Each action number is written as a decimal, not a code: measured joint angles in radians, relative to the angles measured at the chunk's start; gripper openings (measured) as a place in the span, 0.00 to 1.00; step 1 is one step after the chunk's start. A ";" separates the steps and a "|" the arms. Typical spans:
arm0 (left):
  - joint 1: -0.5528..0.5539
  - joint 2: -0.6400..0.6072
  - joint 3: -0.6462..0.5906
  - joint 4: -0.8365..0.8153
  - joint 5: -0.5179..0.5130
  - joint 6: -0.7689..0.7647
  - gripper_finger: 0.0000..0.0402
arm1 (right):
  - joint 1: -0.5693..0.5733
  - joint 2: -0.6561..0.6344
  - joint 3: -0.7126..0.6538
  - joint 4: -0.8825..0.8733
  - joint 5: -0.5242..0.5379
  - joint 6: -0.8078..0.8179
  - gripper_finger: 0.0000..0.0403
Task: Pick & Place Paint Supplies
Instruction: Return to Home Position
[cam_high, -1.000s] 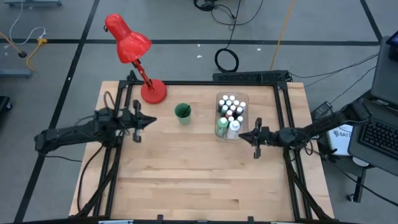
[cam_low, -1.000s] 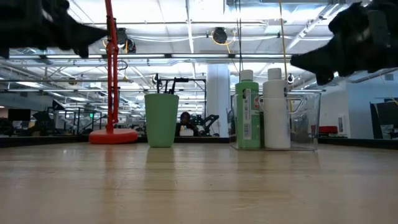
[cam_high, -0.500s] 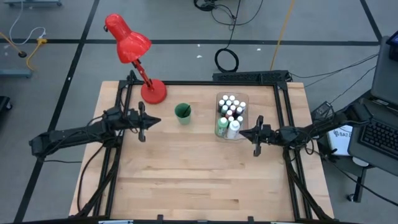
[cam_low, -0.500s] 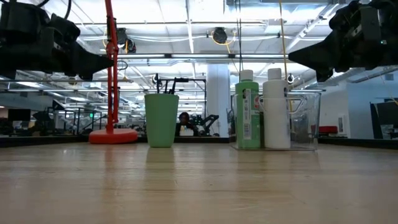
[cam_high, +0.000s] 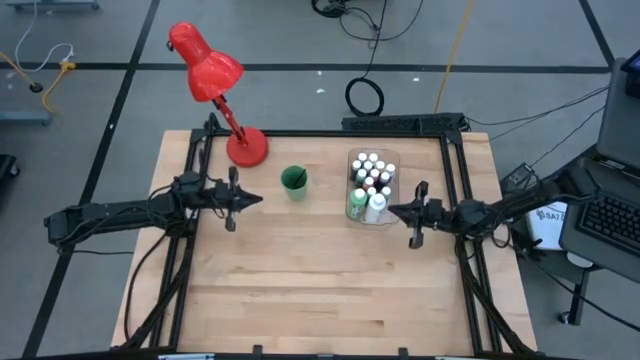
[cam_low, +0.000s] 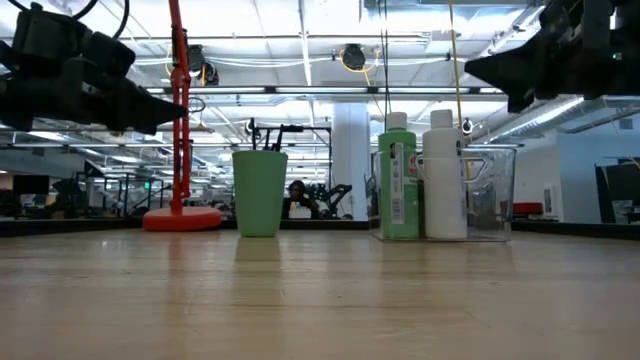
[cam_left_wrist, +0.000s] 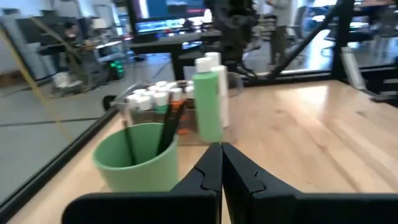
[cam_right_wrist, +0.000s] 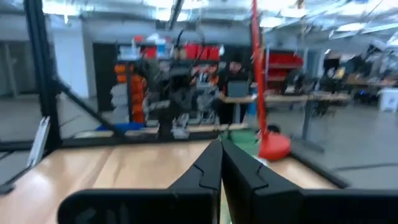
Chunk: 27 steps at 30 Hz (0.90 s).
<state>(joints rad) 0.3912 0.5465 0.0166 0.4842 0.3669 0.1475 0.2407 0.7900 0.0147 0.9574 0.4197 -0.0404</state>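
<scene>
Left gripper (cam_high: 250, 200) — fingers pressed together, nothing between them in its wrist view — hangs above the light wooden table (cam_high: 320, 285), just left of the pale green plastic cup (cam_low: 259, 195). Over the last second it has slid toward the cup and dropped lower in the low view. Right gripper (cam_high: 395, 211), likewise closed and empty, hovers just beside the clear plastic tray (cam_low: 496, 195) and has risen slightly. Thin dark-handled brushes (cam_low: 268, 134) stand in the cup. The tall green bottle (cam_low: 397, 180) and tall white bottle (cam_low: 443, 180) stand upright at the tray's near end, with the tiny white-capped paint bottles (cam_high: 371, 170) behind them. We see no supplies loose on the table — we judge the sorting finished and the arms only settling toward rest. The red desk lamp (cam_high: 215, 72) stands at the far left corner.
</scene>
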 joint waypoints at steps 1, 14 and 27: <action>-0.001 0.000 0.000 0.000 0.013 0.001 0.00 | -0.006 -0.020 0.000 -0.003 -0.003 -0.013 0.00; 0.000 -0.002 0.000 0.044 0.104 -0.031 0.00 | -0.229 -0.224 0.008 -0.399 -0.218 0.131 0.00; 0.000 -0.002 0.000 -0.004 0.061 -0.047 0.00 | -0.226 -0.238 -0.001 -0.457 -0.214 0.137 0.00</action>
<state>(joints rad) 0.3912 0.5449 0.0166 0.4804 0.4276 0.1002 0.0147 0.5522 0.0139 0.5003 0.2055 0.0966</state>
